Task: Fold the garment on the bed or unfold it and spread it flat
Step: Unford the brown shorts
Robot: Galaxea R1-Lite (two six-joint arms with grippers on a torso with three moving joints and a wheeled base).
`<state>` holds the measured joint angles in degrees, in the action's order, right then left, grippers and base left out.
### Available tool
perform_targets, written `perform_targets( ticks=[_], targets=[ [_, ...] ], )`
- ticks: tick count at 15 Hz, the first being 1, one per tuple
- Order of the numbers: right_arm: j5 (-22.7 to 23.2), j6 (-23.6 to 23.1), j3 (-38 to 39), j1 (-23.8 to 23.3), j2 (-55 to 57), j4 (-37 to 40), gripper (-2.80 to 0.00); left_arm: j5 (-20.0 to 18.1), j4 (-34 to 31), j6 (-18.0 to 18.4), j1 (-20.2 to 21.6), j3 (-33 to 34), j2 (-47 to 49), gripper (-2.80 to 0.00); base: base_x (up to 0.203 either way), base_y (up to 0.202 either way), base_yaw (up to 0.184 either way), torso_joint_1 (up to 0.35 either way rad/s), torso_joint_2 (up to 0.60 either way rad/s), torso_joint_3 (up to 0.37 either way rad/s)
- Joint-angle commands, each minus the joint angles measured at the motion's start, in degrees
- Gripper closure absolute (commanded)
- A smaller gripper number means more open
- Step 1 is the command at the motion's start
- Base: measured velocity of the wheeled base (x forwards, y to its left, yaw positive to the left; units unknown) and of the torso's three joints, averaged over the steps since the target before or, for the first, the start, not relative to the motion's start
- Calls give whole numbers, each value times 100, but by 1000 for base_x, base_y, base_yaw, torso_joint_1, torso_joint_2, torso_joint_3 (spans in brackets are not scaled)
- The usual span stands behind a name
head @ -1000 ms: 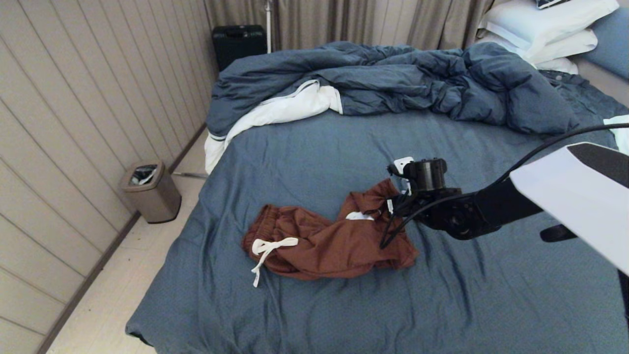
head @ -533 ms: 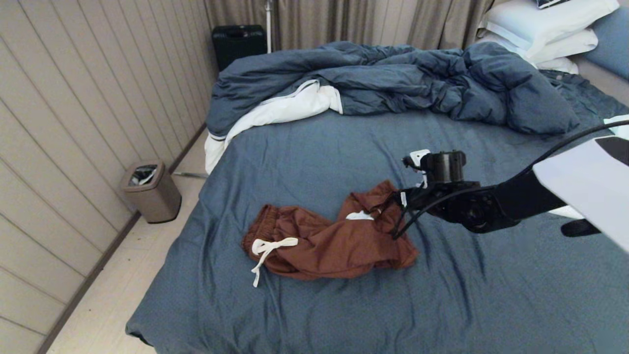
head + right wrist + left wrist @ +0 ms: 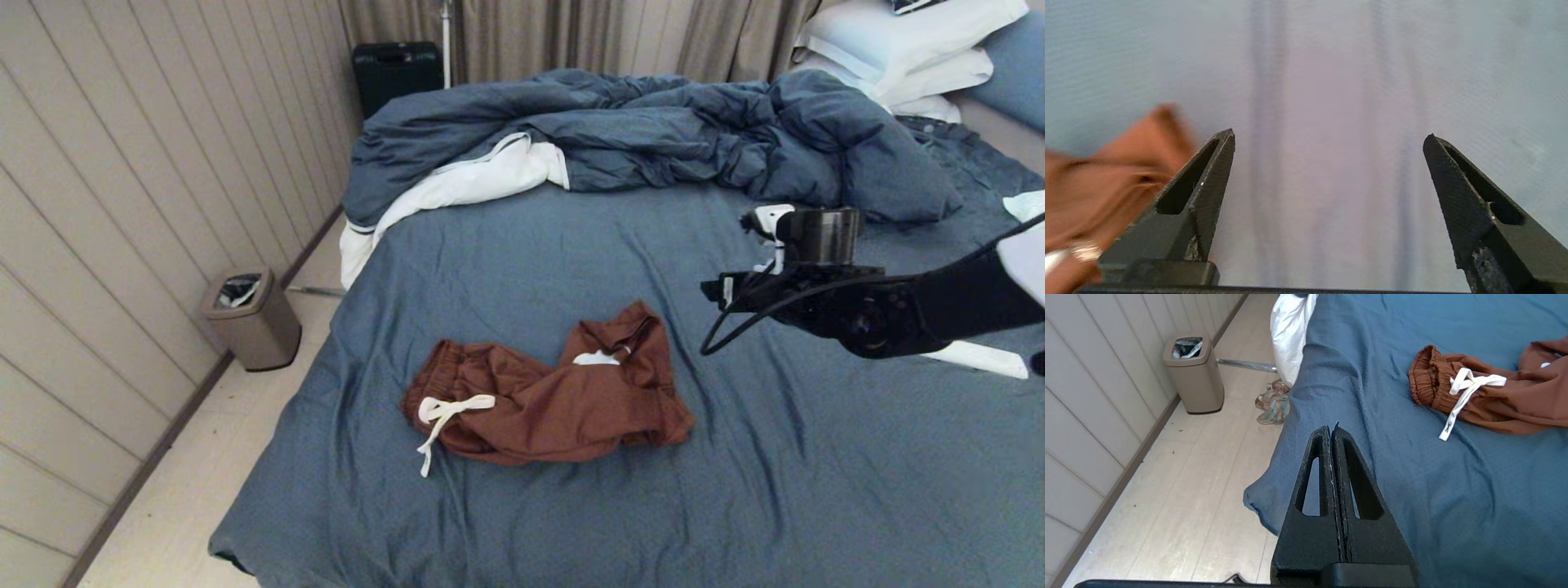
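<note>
One pair of shorts (image 3: 547,400) lying bunched on the bed (image 3: 522,523), just beside the right pincer (image 3: 1329,139), spread wide and empty. Left pincer (image 3: 1332,433) shut, parked. Risk: regrasping layered cloth, dragging wrinkles instead of flattening.

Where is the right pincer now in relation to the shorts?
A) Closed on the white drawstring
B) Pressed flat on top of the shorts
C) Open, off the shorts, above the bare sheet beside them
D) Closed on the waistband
C: the right pincer is open with only sheet between its fingers, and the shorts lie apart from it.
</note>
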<state>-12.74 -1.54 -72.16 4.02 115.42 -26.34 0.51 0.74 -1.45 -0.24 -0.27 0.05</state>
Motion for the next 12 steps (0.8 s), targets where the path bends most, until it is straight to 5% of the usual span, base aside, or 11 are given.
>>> perform_targets(
  ticks=[1, 2, 3, 7, 12],
  targets=[
    [286, 218, 277, -176, -449, 1, -280, 2, 14, -4, -2, 0, 2, 0, 0, 0, 0, 0, 0, 0],
    [481, 298, 476, -160, -703, 19, -280, 2, 5, -4, -2, 0, -5, 0, 0, 0, 0, 0, 0, 0],
    [625, 335, 710, -131, -951, 46, 0, 2, 5, -4, 7, 0, -5, 0, 0, 0, 0, 0, 0, 0],
    [969, 477, 1335, 172, -1931, 699, 0, 43, -422, 43, 5, -208, 1, 0, 0, 0, 0, 0, 0, 0],
    [1115, 580, 1008, 474, -2831, 1928, 0, 67, -1198, -137, 0, -2492, 1781, 0, 0, 0, 0, 0, 0, 0]
  ],
)
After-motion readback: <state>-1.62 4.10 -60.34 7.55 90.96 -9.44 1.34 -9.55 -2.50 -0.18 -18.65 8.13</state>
